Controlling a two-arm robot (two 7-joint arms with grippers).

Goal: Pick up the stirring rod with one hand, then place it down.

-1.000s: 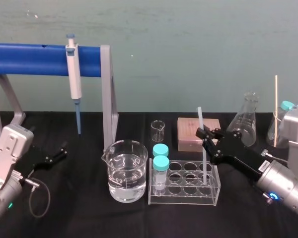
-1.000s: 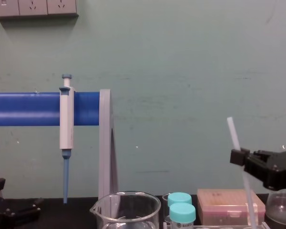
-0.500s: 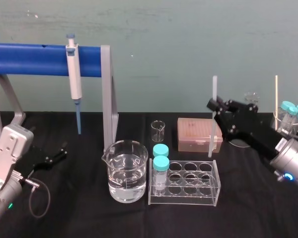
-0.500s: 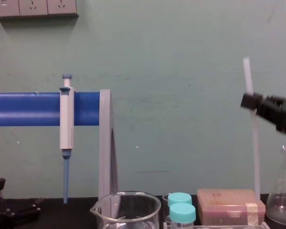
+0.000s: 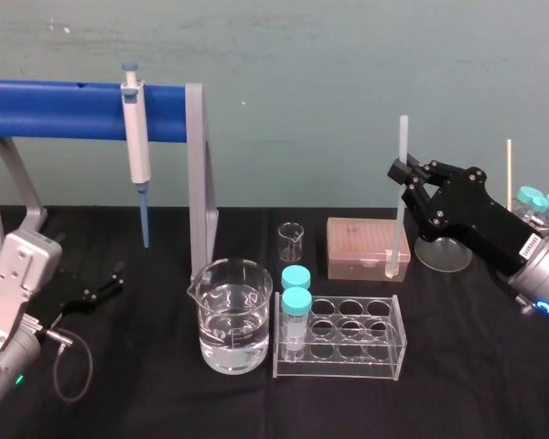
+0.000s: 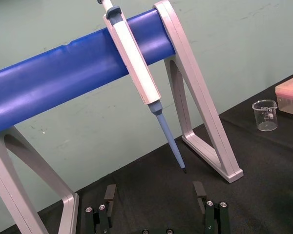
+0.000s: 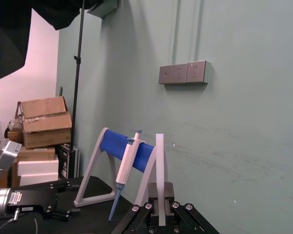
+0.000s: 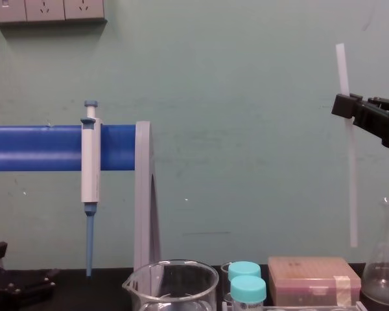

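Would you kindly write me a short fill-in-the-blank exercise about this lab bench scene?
1. The right tool is shut on the thin translucent white stirring rod, holding it nearly ____.
2. The white-and-blue pipette hangs on the stand's ____ horizontal bar.
3. The clear plastic tube rack holds ____ teal-capped vials.
4. The idle left tool, low on the left, is ____.
Missing words: upright; blue; two; open.

Black table (image 5: 467, 389) with beaker (image 5: 235, 315), tube rack (image 5: 340, 340)
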